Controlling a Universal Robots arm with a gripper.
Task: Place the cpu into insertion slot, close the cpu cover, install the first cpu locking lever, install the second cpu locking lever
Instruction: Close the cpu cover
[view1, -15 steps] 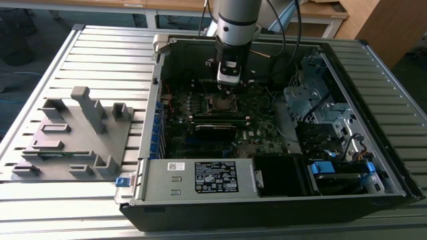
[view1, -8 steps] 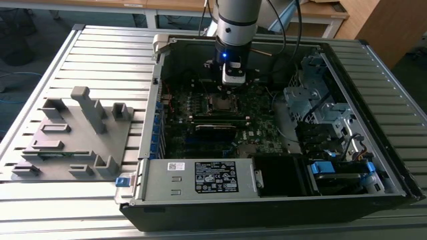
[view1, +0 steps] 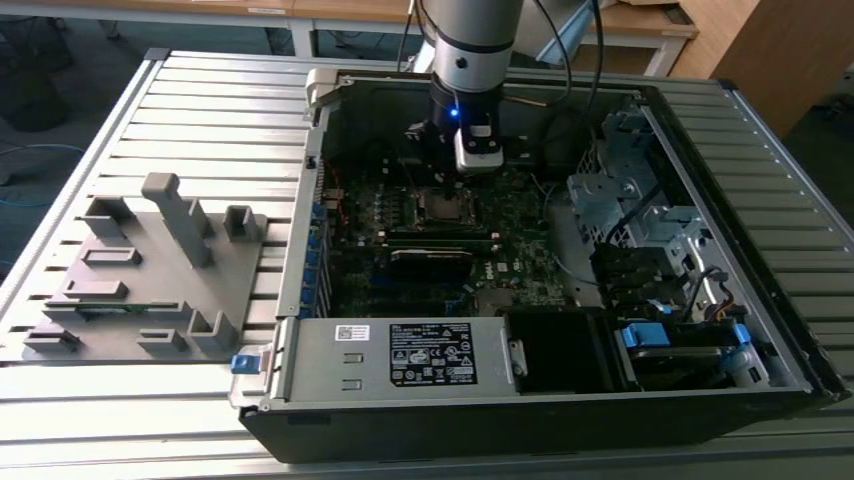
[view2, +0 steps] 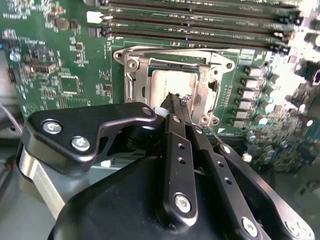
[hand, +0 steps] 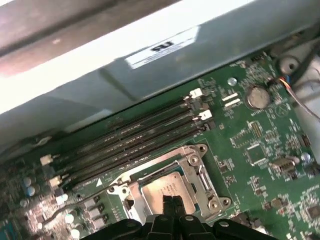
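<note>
Gripper (view2: 173, 102), fingers clenched together, hangs just over the cpu (view2: 167, 81) framed by the cover (view2: 214, 64); in the exterior view, at the cpu's twelve o'clock.

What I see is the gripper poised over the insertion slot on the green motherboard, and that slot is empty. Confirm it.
The slot is not empty. In the second wrist view the cpu lies in the insertion slot, with the cpu cover framing it. The rest stands: the gripper is poised over it on the green motherboard.
</note>
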